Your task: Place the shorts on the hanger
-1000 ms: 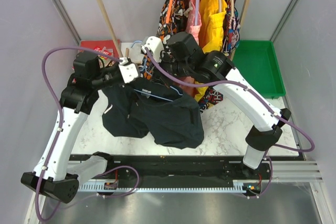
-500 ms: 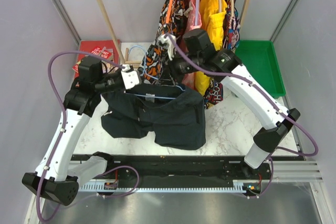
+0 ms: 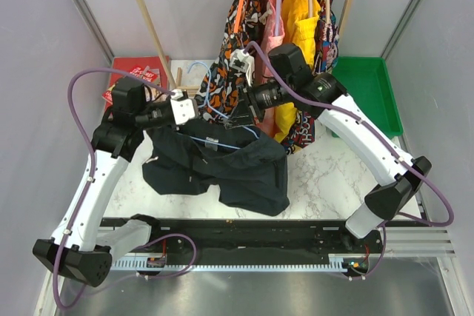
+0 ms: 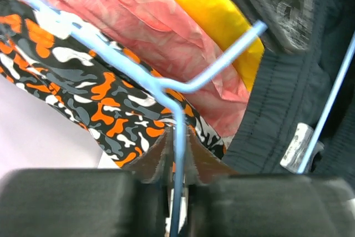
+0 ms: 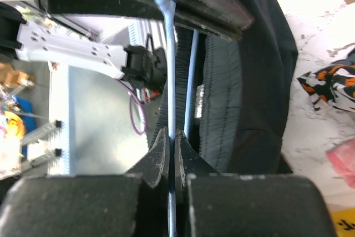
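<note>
The black shorts (image 3: pixel 237 172) hang slack over the marble table, draped on the pale-blue wire hanger (image 3: pixel 191 70), whose hook rises behind my left gripper. My left gripper (image 3: pixel 194 106) is shut on the hanger wire near its neck; in the left wrist view its jaws (image 4: pixel 177 144) pinch the blue wire (image 4: pixel 213 76), with the shorts' waistband (image 4: pixel 288 92) to the right. My right gripper (image 3: pixel 237 119) is shut on the hanger at the top of the shorts. In the right wrist view its jaws (image 5: pixel 171 138) clamp the thin wire (image 5: pixel 166 4) beside the waistband (image 5: pixel 227 81).
An orange-black-white patterned garment (image 3: pixel 235 57), a pink one (image 3: pixel 275 16) and a yellow one (image 3: pixel 300 24) hang at the back, close behind both grippers. A green tray (image 3: pixel 366 94) sits at the right, a red item (image 3: pixel 137 70) at the back left. Wooden poles (image 3: pixel 144 12) lean against the wall.
My right gripper rose toward the hanging clothes, then came down onto the hanger at the shorts' top and shut on the wire. The left gripper stayed put, and the shorts swung slightly.
</note>
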